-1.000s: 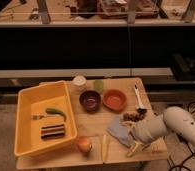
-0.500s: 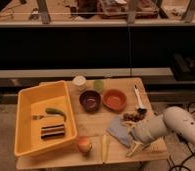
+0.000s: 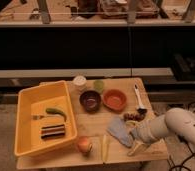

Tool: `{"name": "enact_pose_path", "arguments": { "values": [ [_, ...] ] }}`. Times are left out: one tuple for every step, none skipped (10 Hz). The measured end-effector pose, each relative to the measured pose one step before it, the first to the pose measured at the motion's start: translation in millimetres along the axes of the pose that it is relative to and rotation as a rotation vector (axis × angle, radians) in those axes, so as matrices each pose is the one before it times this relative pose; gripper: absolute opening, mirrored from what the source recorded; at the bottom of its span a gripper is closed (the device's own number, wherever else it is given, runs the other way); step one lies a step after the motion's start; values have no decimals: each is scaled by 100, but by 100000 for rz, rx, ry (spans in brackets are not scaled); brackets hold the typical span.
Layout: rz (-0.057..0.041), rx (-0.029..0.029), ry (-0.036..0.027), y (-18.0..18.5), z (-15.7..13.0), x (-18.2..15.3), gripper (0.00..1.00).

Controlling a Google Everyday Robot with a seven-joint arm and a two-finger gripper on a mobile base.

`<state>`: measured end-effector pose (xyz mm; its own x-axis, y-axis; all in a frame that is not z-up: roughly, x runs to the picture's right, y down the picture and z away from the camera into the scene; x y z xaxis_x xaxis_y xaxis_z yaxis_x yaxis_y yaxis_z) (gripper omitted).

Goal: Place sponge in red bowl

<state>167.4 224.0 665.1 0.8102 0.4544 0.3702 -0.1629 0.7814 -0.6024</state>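
Observation:
The red bowl (image 3: 114, 99) sits at the back middle of the wooden table, right of the dark maroon bowl (image 3: 90, 100). A small pale yellow block, which looks like the sponge (image 3: 136, 147), lies near the table's front right edge, partly hidden by my arm. My gripper (image 3: 135, 137) is at the end of the white arm that reaches in from the right. It is low over the sponge, beside the flat blue-grey cloth (image 3: 119, 131). The red bowl holds nothing that I can see.
A big yellow tub (image 3: 27, 105) with a green item and dark utensils fills the table's left side. A banana (image 3: 104, 148) and an orange fruit (image 3: 84, 145) lie at the front. A white-handled spoon (image 3: 137, 96), a white cup (image 3: 79, 81) and a green cup (image 3: 98, 85) stand at the back.

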Motion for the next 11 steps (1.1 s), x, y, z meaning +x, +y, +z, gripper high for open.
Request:
{"name": "enact_pose_path", "arguments": {
  "values": [
    [4919,3912,3653,-266,-1566,1275,80],
    [3922,3035,2890,-345,-1324,1310,80],
    [5739,4868,5429,-700,-1984,2243,80],
    [2567,2226,2763,-454,-803,941,80],
    [500,440,514,-106,-144,188,80],
    [-202,-69,-16,-29,38,-93,80],
    [-44,-30,-25,-12,16,-28,80],
    [31,5,52,0,-6,28,80],
    [204,-354,552,12,70,82,80],
    [536,-1344,768,-145,405,-105,80],
    [1333,-1561,1205,-187,964,154,80]
  ]
}}
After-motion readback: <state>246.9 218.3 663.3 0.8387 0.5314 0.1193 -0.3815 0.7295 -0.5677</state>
